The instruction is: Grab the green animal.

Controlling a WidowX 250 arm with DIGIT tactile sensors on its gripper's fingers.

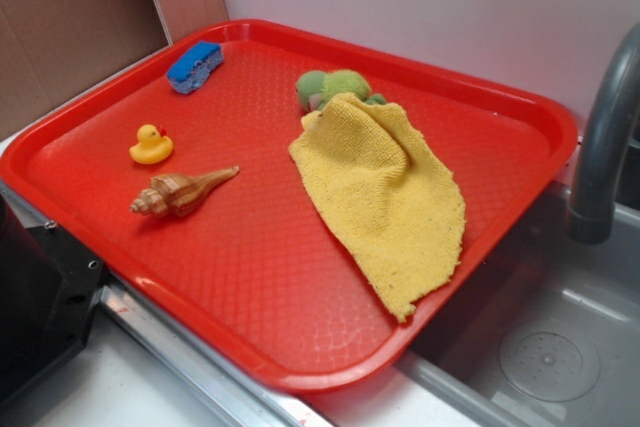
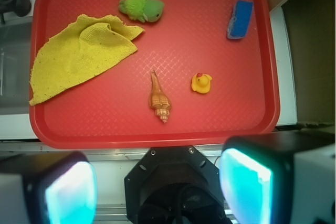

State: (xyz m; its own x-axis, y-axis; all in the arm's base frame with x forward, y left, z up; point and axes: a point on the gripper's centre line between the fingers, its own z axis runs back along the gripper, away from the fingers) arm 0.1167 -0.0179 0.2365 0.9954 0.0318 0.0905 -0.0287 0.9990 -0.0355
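A: Where is the green animal [image 2: 140, 7]?

B: At the far edge of the tray [image 2: 157, 129], touching the yellow cloth [image 2: 79, 56] (half hidden from the side view).

A: The gripper [image 2: 157, 187]?

B: Wide open, empty, high above for a full overview.

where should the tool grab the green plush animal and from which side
Probably from straight above, closing across the rounded light-green body of the green animal. The yellow cloth lies close against one side, so keep the fingers off that edge. The tool stands open and apart from the toy.
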